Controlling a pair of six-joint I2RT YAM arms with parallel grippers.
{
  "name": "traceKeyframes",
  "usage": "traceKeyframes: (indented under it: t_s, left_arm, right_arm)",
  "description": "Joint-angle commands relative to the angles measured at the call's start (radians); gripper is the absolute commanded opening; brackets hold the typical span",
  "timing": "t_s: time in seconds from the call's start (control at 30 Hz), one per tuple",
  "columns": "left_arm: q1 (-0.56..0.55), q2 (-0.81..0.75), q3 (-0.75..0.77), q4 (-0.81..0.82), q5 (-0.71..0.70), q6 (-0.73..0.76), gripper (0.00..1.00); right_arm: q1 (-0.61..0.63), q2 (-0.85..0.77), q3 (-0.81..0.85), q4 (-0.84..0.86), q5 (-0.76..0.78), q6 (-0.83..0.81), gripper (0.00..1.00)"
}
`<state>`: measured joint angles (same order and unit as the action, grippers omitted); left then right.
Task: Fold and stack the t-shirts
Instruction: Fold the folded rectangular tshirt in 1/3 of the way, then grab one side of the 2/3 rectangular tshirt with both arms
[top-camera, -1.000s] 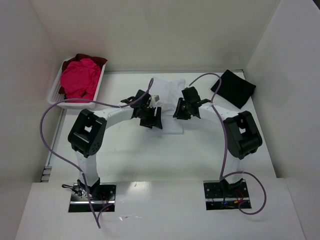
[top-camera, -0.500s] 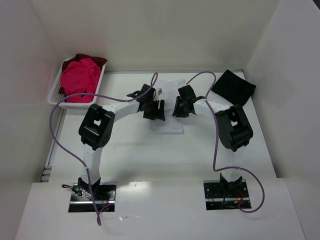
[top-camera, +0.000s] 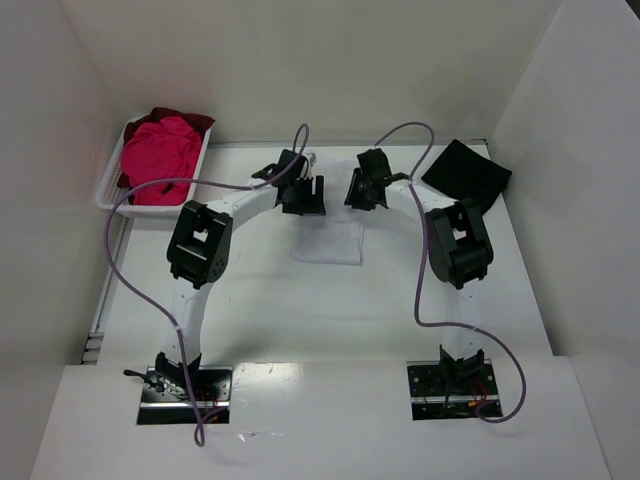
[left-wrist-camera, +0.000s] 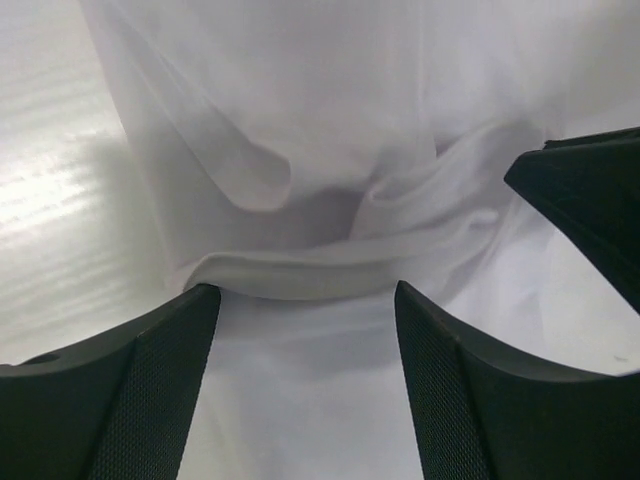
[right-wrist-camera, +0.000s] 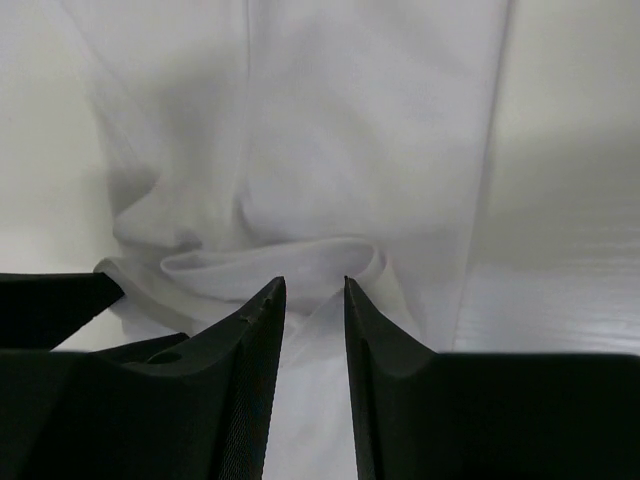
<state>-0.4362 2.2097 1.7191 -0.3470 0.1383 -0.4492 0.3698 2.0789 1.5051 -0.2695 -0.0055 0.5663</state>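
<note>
The white t-shirt (top-camera: 330, 240) lies in the middle of the table (top-camera: 260, 300). What shows of it is a pale panel running near to far. Both arms reach over its middle, so much of the cloth lies on the far side of the fingers. The left gripper (top-camera: 303, 195) and right gripper (top-camera: 365, 190) sit side by side over a fold there, close together. The fold runs left to right between them, across the shirt's long axis, and neither arm is clearly the nearer. In the right wrist view the jaws stand narrow but still open over a bunched fold, with cloth puckering around the tips. In the left wrist view the jaws stand wide, and a rolled hem lies across the gap between the tips. Whether they press on it I cannot tell. The next move likely turns on setting this fold square to the panel below. From above, the gripper bodies hide part of the fold, so how many layers sit there is unclear. White cloth on the white table also blurs its outline. The black t-shirt (top-camera: 466, 175) lies folded at the far right. The pink t-shirt (top-camera: 158, 155) and dark red t-shirt (top-camera: 190, 120) sit heaped in the basket (top-camera: 118, 203) at the far left.
</note>
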Motion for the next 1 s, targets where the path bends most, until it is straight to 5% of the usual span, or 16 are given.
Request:
traceKeyframes:
  t_s: [0.0,0.33,0.57,0.87,0.97]
  left_arm:
    - [0.019,0.027,0.077,0.032,-0.036,0.007,0.79]
    - [0.028,-0.027,0.203,0.098,-0.025,0.007,0.83]
    - [0.028,-0.278,-0.103,0.147,-0.011,0.017,0.83]
    - [-0.001,-0.277,-0.280,0.201,0.047,-0.020,0.57]
    - [-0.001,-0.222,-0.280,0.201,0.047,-0.020,0.57]
  right_arm:
    - [-0.031,0.026,0.070,0.016,0.029,-0.016,0.36]
    - [-0.062,-0.092,0.037,0.036,0.010,0.003,0.39]
    - [-0.062,-0.264,-0.120,0.082,-0.002,-0.006,0.41]
    - [-0.062,-0.299,-0.233,0.127,-0.111,-0.006,0.28]
    - [-0.042,-0.266,-0.233,0.127,-0.111,-0.006,0.28]
